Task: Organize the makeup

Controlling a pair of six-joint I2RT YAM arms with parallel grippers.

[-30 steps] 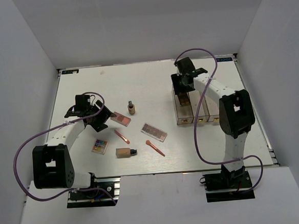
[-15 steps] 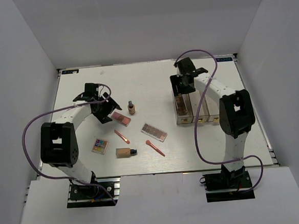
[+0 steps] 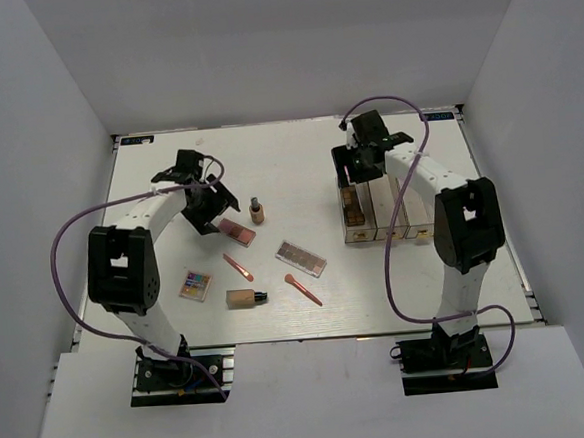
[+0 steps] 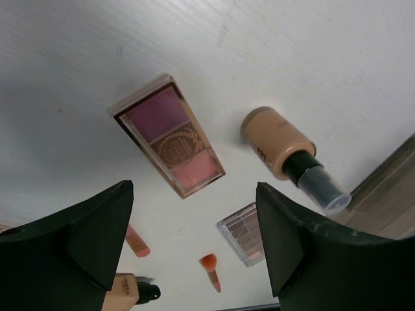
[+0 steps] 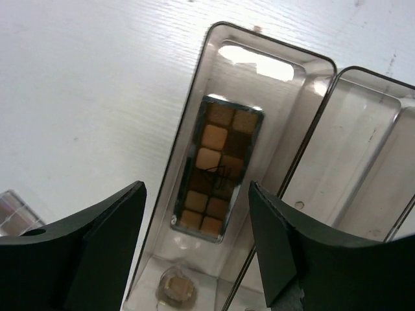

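My left gripper (image 3: pixel 211 203) is open and empty, above the table just left of the pink palette (image 3: pixel 237 231) (image 4: pixel 170 135). An upright foundation bottle (image 3: pixel 256 211) (image 4: pixel 280 145) stands beside it. A lying foundation bottle (image 3: pixel 244 297), two pink-orange brushes (image 3: pixel 238 268) (image 3: pixel 303 290), a brown-toned palette (image 3: pixel 302 258) (image 4: pixel 245 232) and a multicoloured palette (image 3: pixel 194 284) lie in the table's middle. My right gripper (image 3: pixel 361 166) (image 5: pixel 198 243) is open and empty over the leftmost clear organizer box (image 3: pixel 355 211) (image 5: pixel 188 136), where a brown palette (image 5: pixel 217 165) lies flat.
Two more clear organizer boxes (image 3: pixel 387 212) (image 3: pixel 419 215) stand right of the first; one shows in the right wrist view (image 5: pixel 363 162). White walls close in the table at the back and sides.
My left gripper has swung from the table's left toward the back and right, ending beside the pink palette. My right gripper has stayed over the leftmost box, shifting slightly.
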